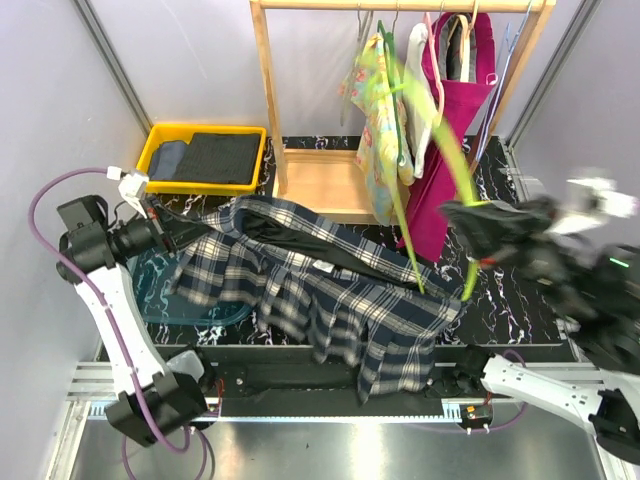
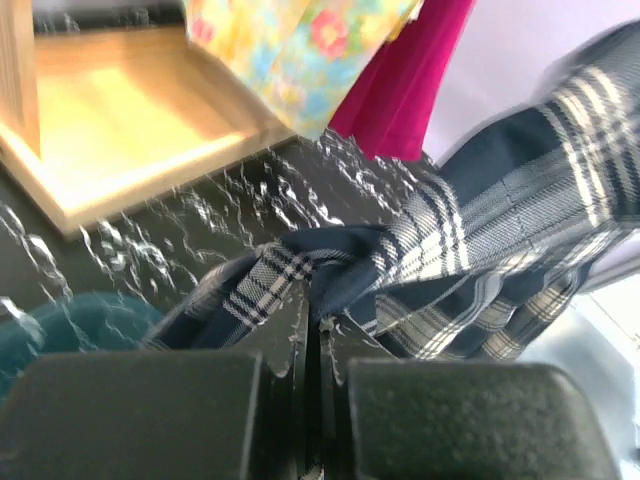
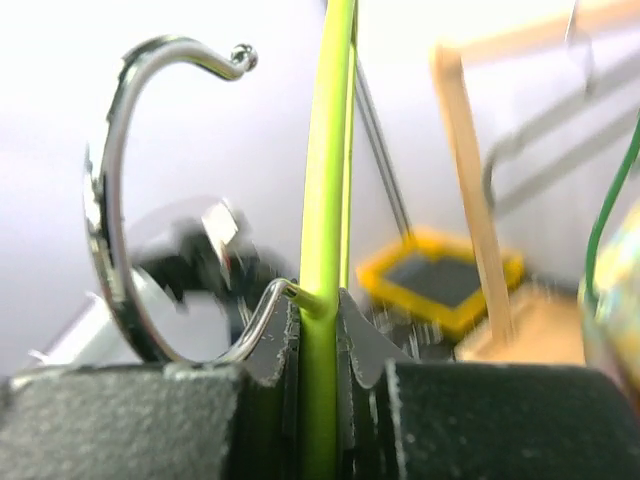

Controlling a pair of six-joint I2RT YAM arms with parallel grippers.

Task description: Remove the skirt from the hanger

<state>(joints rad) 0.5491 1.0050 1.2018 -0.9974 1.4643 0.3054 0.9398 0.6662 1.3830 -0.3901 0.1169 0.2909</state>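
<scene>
The navy and white plaid skirt is held up above the black marbled table. My left gripper is shut on the skirt's left waist edge. My right gripper is shut on the lime-green hanger, held up at the right; the image is blurred there. In the right wrist view the green bar runs up between my jaws, with its metal hook to the left. The hanger's lower end reaches down to the skirt's right part; whether it still touches the skirt I cannot tell.
A wooden clothes rack stands at the back with a floral garment and a magenta dress hanging. A yellow tray with dark folded clothes sits back left. A teal dish lies under the skirt's left side.
</scene>
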